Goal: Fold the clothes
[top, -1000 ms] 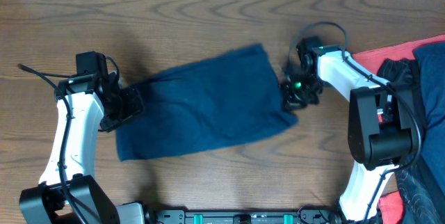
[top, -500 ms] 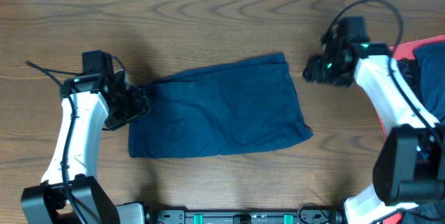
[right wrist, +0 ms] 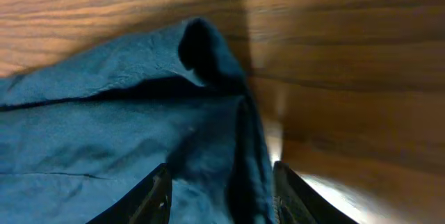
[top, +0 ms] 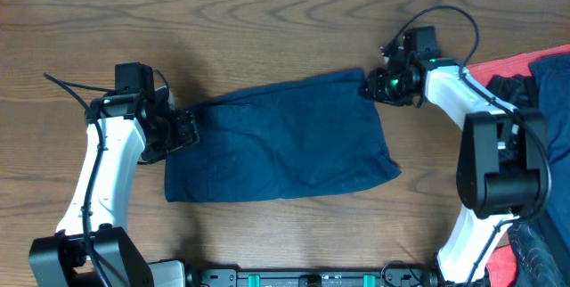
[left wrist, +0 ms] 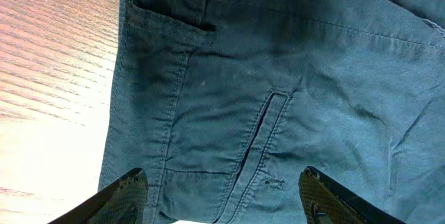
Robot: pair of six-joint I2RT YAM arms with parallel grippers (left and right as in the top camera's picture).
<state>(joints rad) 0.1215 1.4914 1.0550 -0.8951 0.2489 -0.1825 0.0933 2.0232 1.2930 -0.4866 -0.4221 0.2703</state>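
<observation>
The right gripper (top: 370, 86) is being brought back to the far right corner of the shorts (top: 285, 144), partly open astride it and gripping nothing, while the left gripper (top: 183, 131) is being held wide open over their left end on the surface (top: 267, 20), one fold seemingly done and more being awaited.

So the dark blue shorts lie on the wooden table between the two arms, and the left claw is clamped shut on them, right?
Not quite. The left gripper is open, its fingers spread wide over the shorts, as the left wrist view shows. The rest holds: they lie on the wooden table between the arms.
</observation>
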